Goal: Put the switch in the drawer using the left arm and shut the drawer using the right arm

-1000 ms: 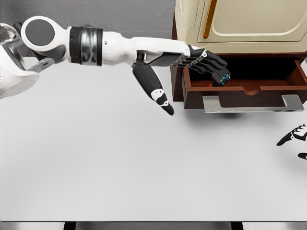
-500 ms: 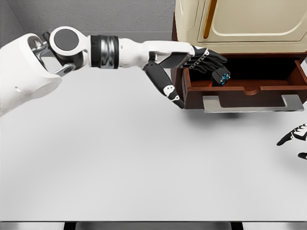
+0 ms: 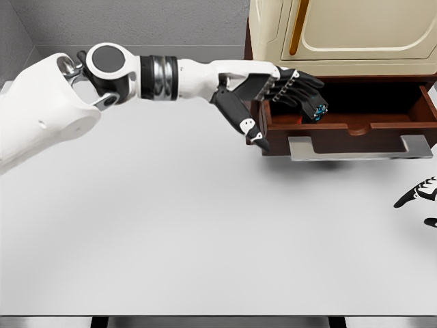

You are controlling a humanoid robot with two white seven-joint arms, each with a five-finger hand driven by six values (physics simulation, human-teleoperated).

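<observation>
The left hand [image 3: 290,89] reaches from the left over the open drawer [image 3: 345,113] of the cream cabinet [image 3: 341,34]. Its dark fingers [image 3: 300,82] extend rightward, loosely curled, with the switch [image 3: 318,109] — a small black block with blue marks — at their tips, just inside the drawer's left part; whether they grip it cannot be told. The thumb [image 3: 246,123] hangs down outside the drawer's left wall. The right hand [image 3: 420,195] shows only at the right edge — fingertips slightly apart above the white table [image 3: 171,239].
</observation>
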